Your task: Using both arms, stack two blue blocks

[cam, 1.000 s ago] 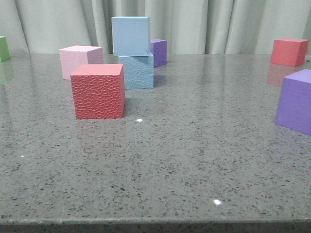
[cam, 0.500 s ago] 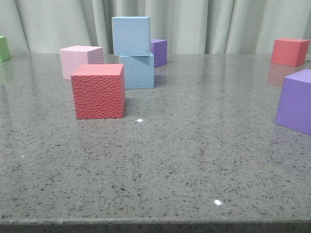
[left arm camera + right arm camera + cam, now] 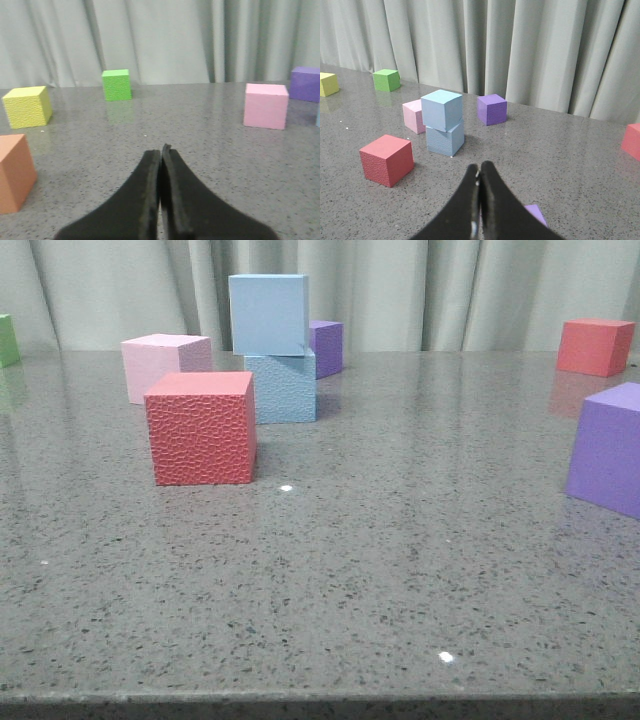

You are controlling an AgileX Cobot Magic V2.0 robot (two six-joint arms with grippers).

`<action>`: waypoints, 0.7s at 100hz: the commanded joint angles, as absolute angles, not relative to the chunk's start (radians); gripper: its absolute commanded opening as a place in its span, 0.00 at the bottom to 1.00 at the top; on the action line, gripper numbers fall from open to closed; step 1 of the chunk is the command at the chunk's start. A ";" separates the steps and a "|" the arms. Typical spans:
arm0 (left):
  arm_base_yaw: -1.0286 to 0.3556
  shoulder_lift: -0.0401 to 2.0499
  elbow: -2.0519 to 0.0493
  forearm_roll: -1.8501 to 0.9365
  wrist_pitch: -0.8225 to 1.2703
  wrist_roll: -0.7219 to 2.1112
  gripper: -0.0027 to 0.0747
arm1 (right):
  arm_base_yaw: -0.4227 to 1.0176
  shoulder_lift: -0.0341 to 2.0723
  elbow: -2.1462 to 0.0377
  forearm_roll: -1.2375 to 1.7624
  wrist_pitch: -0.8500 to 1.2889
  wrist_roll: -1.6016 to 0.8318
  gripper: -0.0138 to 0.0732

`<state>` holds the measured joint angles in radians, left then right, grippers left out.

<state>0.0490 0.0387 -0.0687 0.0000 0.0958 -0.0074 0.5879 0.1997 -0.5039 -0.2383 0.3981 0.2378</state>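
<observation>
Right now I see a grey speckled table (image 3: 400, 570) with coloured foam cubes scattered on it and pale curtains (image 3: 420, 290) hanging behind. My landmark is the blue stack: a smooth sky-blue block (image 3: 268, 314) sits on top of a pebbled sky-blue block (image 3: 283, 388), the upper one turned a little so its edges do not line up with the lower. In the right wrist view the same pair shows as a tilted-looking tower, smooth block (image 3: 441, 110) over pebbled block (image 3: 444, 139).

Just in front of the stack and to its left stands a pebbled red cube (image 3: 201, 427). Beside the stack on the left is a pink cube (image 3: 165, 365). Behind the stack, close to the curtains, is a small purple cube (image 3: 326, 347). Well to the right of the stack sit another red cube (image 3: 595, 346) and a larger-looking purple cube (image 3: 608, 448). Far left of the stack a green cube (image 3: 8, 339) is cut off by the frame edge.

My left gripper (image 3: 161, 150) is clenched on nothing, black fingers pressed together, apart from every cube. My right gripper (image 3: 479, 172) is likewise clenched and empty, pointing toward the stack but well clear of it.

I can read no labels, brands or writing anywhere.
</observation>
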 commanded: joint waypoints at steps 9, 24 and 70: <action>0.103 -0.011 -0.037 -0.008 -0.009 -0.005 0.01 | 0.586 0.211 -0.528 -0.260 0.315 0.230 0.03; 0.103 -0.037 0.008 -0.015 -0.014 -0.006 0.01 | 0.586 0.211 -0.528 -0.260 0.315 0.230 0.03; 0.103 -0.037 0.006 -0.006 0.000 -0.006 0.01 | 0.586 0.211 -0.528 -0.260 0.317 0.230 0.03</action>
